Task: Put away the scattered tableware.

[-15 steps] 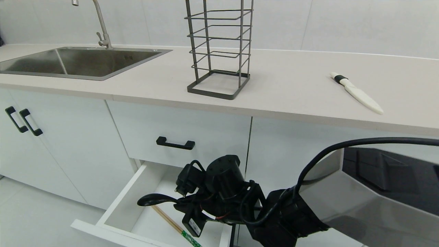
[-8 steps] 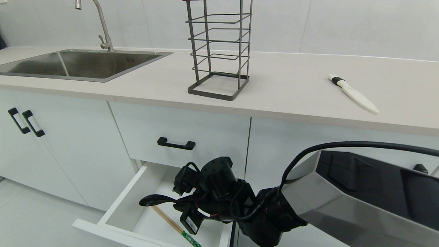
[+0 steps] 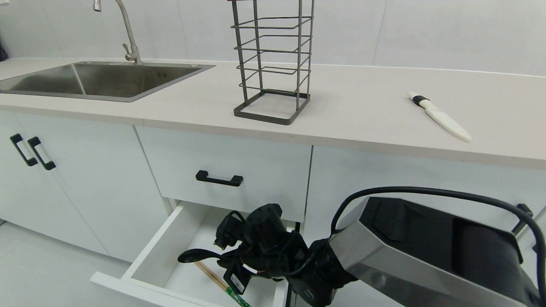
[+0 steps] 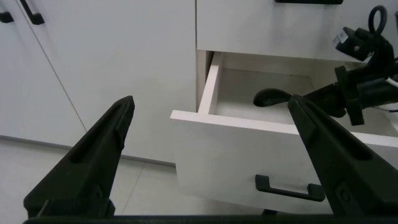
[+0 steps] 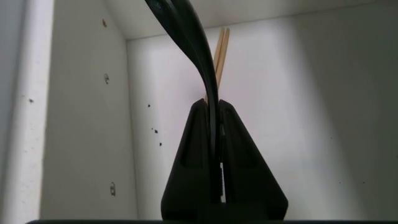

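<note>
Spoon (image 5: 194,46) inside right tool (image 5: 215,104), above drawer (image 3: 147,245)

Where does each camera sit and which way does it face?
Head view: on the head, looking down at the counter and open drawer; the right gripper holds a black spoon.
Left wrist view: behind the open left gripper, facing the drawer front.
Right wrist view: behind its gripper, looking into the drawer at chopsticks.
All share spoon and drawer.

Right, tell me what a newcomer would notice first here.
The right gripper, shut on a black spoon, hangs over the open drawer low in the middle, where chopsticks lie. Up on the counter, a white knife lies at the right and a tall wire rack stands in the middle.
</note>
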You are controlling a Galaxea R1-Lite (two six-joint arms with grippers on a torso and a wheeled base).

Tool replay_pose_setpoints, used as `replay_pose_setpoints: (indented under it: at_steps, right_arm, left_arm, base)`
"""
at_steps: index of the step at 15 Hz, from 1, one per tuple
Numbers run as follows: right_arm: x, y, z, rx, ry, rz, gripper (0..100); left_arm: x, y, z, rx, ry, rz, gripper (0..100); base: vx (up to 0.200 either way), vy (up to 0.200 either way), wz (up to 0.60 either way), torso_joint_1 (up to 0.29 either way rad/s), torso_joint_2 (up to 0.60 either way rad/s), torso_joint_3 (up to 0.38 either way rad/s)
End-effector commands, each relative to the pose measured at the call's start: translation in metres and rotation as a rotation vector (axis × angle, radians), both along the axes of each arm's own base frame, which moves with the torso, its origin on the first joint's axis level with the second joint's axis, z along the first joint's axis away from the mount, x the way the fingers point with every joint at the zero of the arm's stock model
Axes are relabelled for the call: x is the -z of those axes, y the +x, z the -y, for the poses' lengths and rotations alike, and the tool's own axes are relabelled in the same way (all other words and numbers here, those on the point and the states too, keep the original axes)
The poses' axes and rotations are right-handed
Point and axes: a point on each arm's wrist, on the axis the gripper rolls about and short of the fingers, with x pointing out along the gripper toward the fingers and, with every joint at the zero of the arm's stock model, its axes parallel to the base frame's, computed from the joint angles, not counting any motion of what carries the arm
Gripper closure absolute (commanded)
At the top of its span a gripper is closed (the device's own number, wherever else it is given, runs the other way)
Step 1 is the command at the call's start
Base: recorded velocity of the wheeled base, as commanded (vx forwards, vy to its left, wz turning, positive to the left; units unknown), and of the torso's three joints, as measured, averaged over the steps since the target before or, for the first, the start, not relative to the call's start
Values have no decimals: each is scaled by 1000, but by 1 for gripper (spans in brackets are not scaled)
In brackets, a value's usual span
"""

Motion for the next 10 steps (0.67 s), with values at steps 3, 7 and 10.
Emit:
replay_pose_setpoints:
  at_steps: [3, 7, 10]
  right_arm:
    - [14, 1, 0, 2, -29, 2, 100]
    - [20, 3, -2, 8, -43, -3, 100]
    - [23, 6, -5, 25, -52, 9, 100]
  left_arm:
    - [0, 0, 0, 0, 0, -1, 0]
    - [0, 0, 0, 0, 1, -1, 0]
    - [0, 0, 0, 0, 1, -1, 0]
  base:
    - [0, 0, 0, 0, 0, 0]
    - [0, 0, 0, 0, 0, 0]
    - [0, 0, 0, 0, 0, 0]
